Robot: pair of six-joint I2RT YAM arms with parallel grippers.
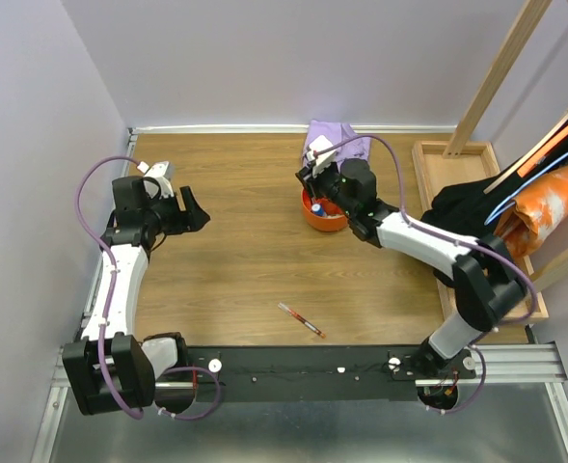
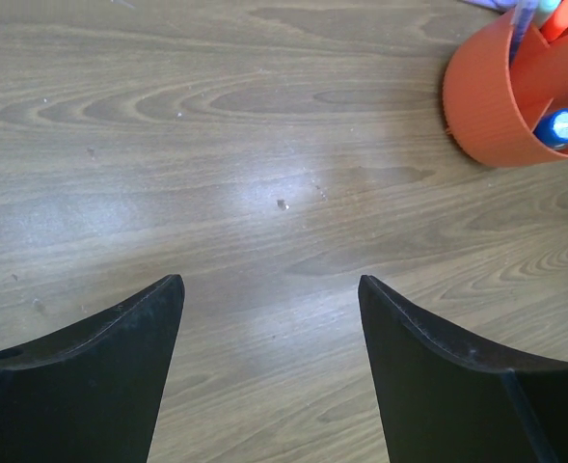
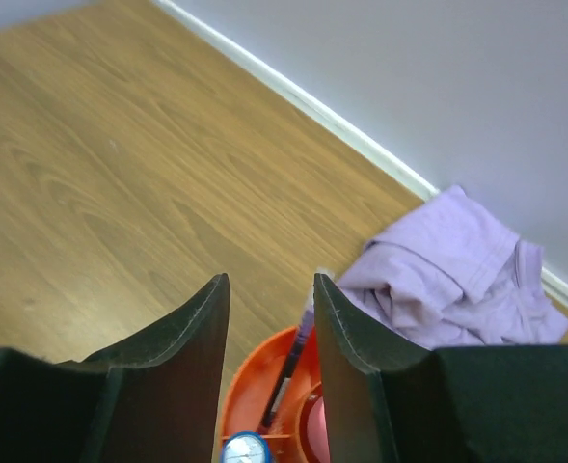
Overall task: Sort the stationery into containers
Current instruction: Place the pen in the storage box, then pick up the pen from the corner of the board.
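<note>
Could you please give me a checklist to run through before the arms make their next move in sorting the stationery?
1. Jaws of the right gripper parted above the orange cup: ok.
2. The dark pen in the cup is free of the fingers: cannot tell, since its top sits close to one finger.
3. The left gripper is open and empty over the table: ok.
4. All stationery is in the cup: not ok, a red pen lies on the table.
5. Space around the red pen is free for a grasp: ok.
6. The lilac cloth is apart from the cup: cannot tell.
</note>
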